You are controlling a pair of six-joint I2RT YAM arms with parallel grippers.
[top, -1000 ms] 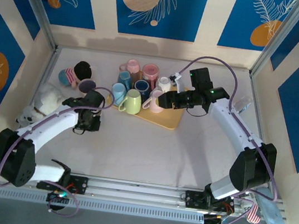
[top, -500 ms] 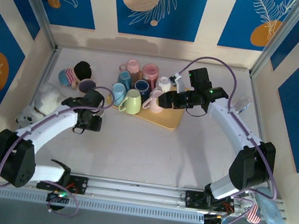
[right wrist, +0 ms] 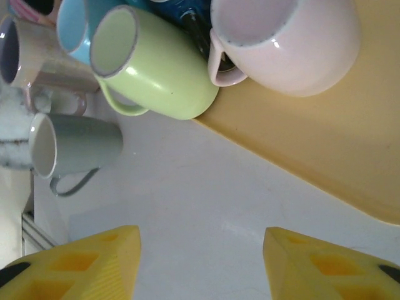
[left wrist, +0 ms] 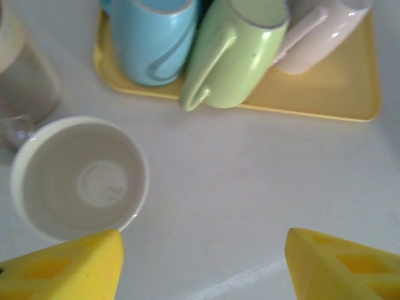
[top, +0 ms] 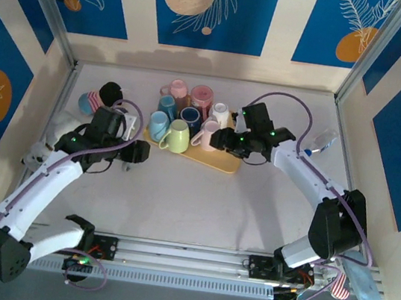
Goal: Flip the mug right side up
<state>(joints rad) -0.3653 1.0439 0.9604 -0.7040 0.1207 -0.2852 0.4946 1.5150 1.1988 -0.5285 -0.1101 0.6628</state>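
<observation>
Grey-green glazed ceramic, the mug (left wrist: 80, 178) stands on its base on the table (left wrist: 250, 187) with its mouth upward, so we look straight down into the bowl. It sits just off the near corner of the yellow tray (left wrist: 325, 94), apart from it. We judge the turning done, since the opening faces up.

We expect it to be stiff, fairly heavy for its size, slick on the glaze and liable to chip if knocked or dropped. If it needs another hold, we would pinch the wall at the rim, one finger inside and one outside. We would avoid squeezing the round body, where the pads could slide. From above we cannot tell where its handle points.

The left end effector (left wrist: 203, 253) hovers over it, released. Its yellow fingers are spread wide with nothing between them, and one finger is just beside the rim. The right end effector (right wrist: 200, 250) is also released and empty, over the tray.

On the tray, a green mug (left wrist: 234, 59) hangs over the near lip, between a light blue mug (left wrist: 153, 40) and a pale pink mug (left wrist: 319, 31).
</observation>
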